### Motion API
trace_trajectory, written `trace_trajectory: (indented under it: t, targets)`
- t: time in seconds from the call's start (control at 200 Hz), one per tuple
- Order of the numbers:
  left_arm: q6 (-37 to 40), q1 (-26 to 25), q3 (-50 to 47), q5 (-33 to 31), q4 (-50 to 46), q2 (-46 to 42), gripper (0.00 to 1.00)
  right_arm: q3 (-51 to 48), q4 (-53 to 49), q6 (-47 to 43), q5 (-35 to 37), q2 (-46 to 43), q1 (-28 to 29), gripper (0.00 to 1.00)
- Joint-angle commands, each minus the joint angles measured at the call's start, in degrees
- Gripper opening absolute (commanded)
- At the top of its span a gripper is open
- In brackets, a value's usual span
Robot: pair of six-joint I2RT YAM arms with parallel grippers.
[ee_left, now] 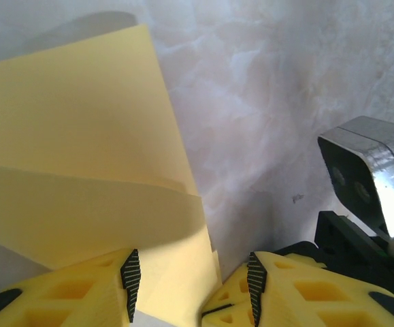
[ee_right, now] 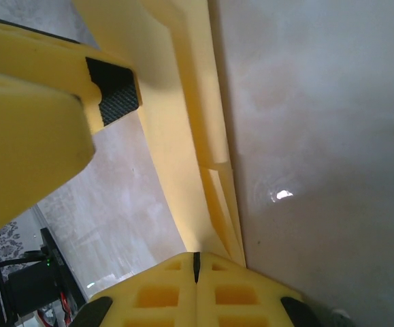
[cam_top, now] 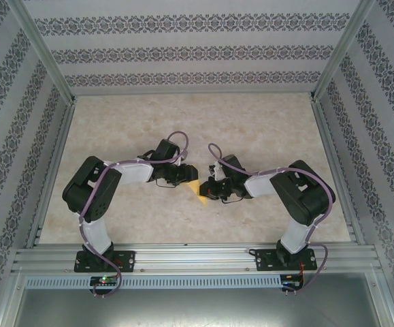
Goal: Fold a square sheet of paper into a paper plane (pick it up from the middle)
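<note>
Right gripper point(ee_right: 195, 264) pinches paper sheet point(ee_right: 190, 157), seemingly — marbled table point(ee_right: 319, 102), patterned walls point(cam_top: 197, 51).

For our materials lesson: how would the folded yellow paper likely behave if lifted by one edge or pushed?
Probably floppy: the paper looks thin, and its upper layer bows in the left wrist view. Likely very light, so a push would slide it rather than tip it. Its folds gape, so they would probably spring open unless creased hard.

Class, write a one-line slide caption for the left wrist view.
Open left gripper straddles a partly folded yellow-orange paper sheet, pale marbled table behind.
</note>
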Motion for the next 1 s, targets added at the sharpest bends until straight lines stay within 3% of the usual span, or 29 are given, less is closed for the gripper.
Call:
trace_trajectory:
  t: [0.0, 0.994]
  targets:
    - [2.1, 0.7, 2.4, -2.0, 0.4, 1.9, 0.48, -2.6, -12.9, -2.4, 1.9, 3.2, 0.0, 0.00]
    - [7.2, 13.5, 8.4, 0.8, -7.2, 4.8, 0.49, -2.0, -17.0, -5.9, 1.6, 3.1, -0.5, 0.00]
